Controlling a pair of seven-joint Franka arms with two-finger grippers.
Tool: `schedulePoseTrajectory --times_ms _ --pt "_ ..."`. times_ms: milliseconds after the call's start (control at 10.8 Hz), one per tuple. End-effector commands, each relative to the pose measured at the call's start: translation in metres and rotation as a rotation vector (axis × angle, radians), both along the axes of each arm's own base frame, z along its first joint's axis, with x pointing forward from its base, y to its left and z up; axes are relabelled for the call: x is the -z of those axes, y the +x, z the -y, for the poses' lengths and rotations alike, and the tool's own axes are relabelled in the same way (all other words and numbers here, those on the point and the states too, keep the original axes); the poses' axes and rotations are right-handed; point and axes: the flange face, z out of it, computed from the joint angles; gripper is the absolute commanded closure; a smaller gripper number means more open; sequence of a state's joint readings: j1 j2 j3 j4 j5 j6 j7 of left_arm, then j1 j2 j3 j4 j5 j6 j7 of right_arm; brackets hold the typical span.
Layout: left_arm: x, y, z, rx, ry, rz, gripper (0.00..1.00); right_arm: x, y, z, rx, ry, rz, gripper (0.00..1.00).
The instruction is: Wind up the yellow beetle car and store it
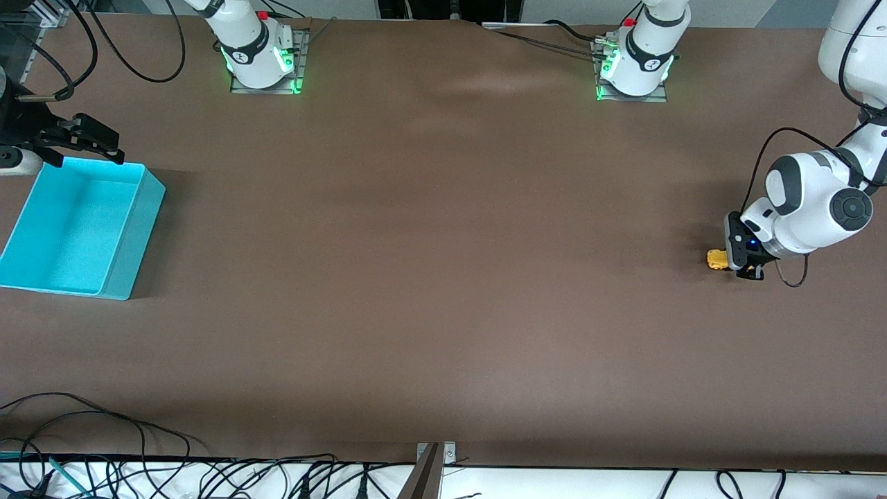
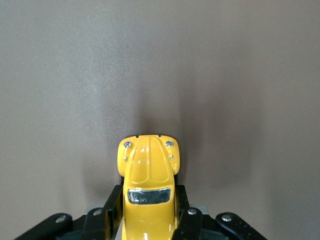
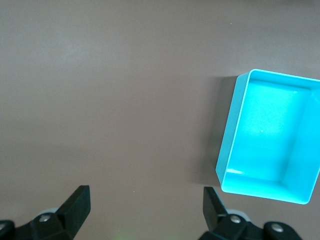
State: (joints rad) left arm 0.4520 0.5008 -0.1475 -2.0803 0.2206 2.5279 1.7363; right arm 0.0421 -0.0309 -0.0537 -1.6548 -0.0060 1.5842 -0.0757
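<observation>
This is a robotics lab. Two white arms (image 1: 253, 41) are bolted by metal base plates (image 1: 267, 86) with green lights to a wide brown table (image 1: 443, 277). Loose black cables (image 1: 138, 471) crowd the table's camera-side edge, and more trail past the bases.

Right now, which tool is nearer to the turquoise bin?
Right. The right tool hangs open at the turquoise bin. The left tool grips the yellow beetle car at the table's other end.
</observation>
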Motion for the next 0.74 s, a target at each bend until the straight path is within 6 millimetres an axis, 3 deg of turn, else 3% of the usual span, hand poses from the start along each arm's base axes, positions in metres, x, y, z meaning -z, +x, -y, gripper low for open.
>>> schedulePoseTrajectory --times_ms 0,93,186,278,557,649 --pt "0.013 0.004 -0.007 0.01 0.004 -0.004 1.0 -0.005 0.001 0.002 -0.006 0.019 0.0 0.0" --pt "0.013 0.003 -0.007 0.004 0.004 -0.004 1.0 -0.005 0.001 0.002 -0.006 0.019 0.002 0.0" --pt "0.013 0.004 -0.007 -0.003 0.005 -0.002 0.44 -0.004 0.001 0.001 -0.007 0.019 -0.001 0.0" --pt "0.006 0.005 -0.01 -0.005 0.005 0.006 0.0 -0.005 0.001 0.002 -0.006 0.019 0.002 0.0" --pt "-0.054 0.014 -0.012 -0.017 0.036 -0.011 0.0 -0.005 0.001 0.002 -0.006 0.019 0.0 0.0" --pt "-0.082 0.02 -0.011 -0.017 0.047 -0.049 0.0 -0.005 0.001 0.002 -0.006 0.019 0.0 0.0"
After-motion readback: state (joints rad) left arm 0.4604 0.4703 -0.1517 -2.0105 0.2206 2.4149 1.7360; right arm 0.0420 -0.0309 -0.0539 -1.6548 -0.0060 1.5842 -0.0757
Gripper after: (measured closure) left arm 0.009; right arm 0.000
